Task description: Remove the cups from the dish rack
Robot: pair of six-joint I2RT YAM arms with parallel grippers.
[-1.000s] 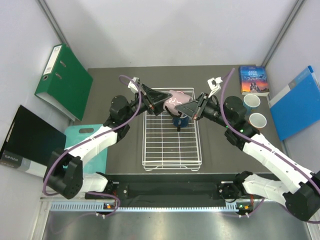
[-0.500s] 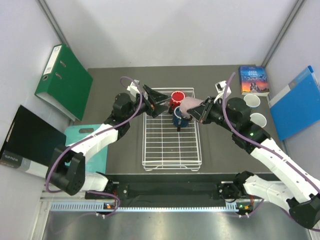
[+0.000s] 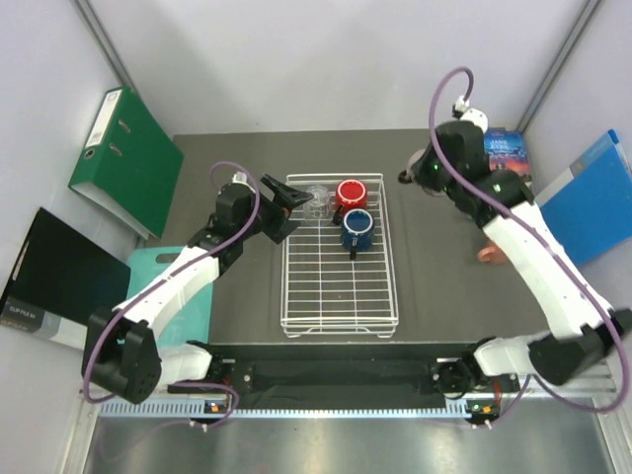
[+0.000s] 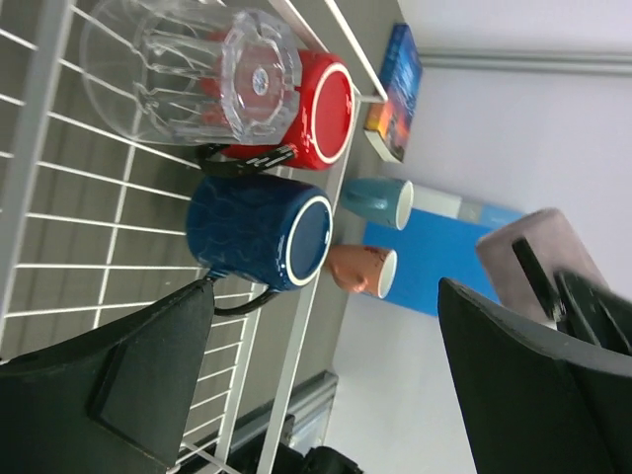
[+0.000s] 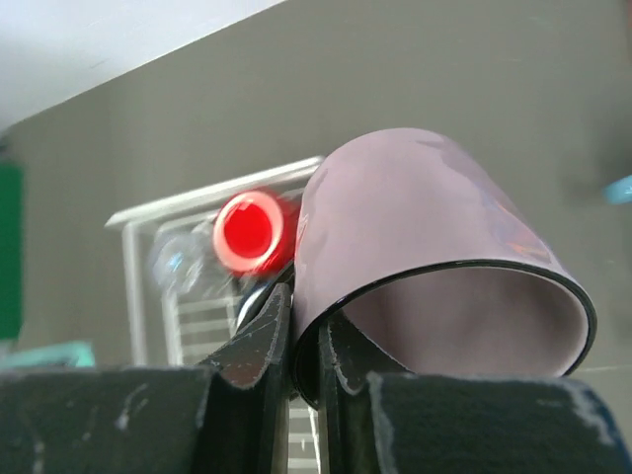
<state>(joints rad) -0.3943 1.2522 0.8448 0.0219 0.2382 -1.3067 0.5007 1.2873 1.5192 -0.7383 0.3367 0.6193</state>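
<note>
White wire dish rack (image 3: 339, 324), top view: ribbed glass tumbler (image 3: 316, 198), red mug (image 3: 350, 194) and dark blue mug (image 3: 356, 229) clustered at its far end.
Left gripper (image 4: 326, 395), left wrist view: black jaws spread wide, grasping nothing, facing the tumbler.
Right gripper (image 5: 306, 346), right wrist view: clenched on the glossy mauve-pink mug (image 5: 425, 227) by its thin wall, over the dark table (image 5: 474, 79).

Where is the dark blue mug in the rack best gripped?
Likely the left rim wall of the dark blue mug, from above, one of the jaws inside. It stands upright, mouth up; the red mug crowds its far side, its handle points near.
</note>
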